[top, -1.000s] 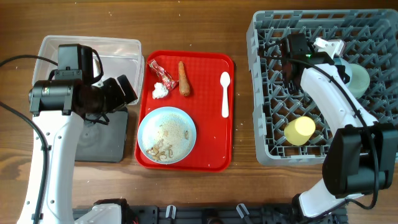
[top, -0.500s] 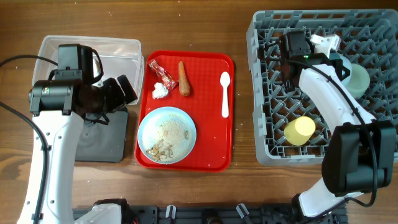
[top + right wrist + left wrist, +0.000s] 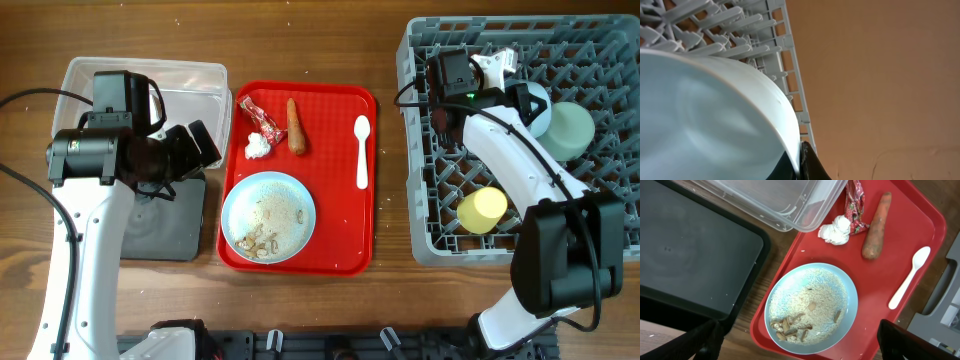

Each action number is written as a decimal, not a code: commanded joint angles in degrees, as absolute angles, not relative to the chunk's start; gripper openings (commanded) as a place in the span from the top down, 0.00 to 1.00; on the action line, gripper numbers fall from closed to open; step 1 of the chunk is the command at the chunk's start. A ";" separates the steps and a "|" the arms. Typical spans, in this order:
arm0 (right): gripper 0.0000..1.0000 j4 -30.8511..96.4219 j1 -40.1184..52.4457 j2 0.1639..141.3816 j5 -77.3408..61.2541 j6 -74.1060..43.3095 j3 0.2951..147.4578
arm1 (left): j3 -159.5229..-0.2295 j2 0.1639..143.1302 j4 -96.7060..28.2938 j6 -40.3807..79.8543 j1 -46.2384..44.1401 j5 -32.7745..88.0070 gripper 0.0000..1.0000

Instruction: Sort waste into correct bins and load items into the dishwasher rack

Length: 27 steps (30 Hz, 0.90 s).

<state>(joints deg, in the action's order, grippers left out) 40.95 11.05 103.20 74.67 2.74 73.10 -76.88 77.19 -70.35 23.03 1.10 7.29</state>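
As overhead shows: right claw (image 3: 515,92) holds light blue bowl (image 3: 538,110) over rack (image 3: 440,235), toward its 12 o'clock side.
Left wrist: left claw (image 3: 800,347) spread apart above plate (image 3: 812,300).
Right wrist: fingers (image 3: 807,162) clamped on bowl rim; best lowered tilted between pegs.

The brown wooden table (image 3: 300,40) carries the red serving tray (image 3: 335,225) near its middle, with the clear plastic tub (image 3: 195,85) just left of that tray at its far end, the black tray (image 3: 165,225) just left at its near end, and the grey dishwasher rack (image 3: 418,150) lying apart to its right.
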 commanded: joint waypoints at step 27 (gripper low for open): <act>0.96 37.23 9.96 106.74 73.54 7.57 72.62 | -77.21 76.40 -70.35 23.14 1.30 6.76 0.00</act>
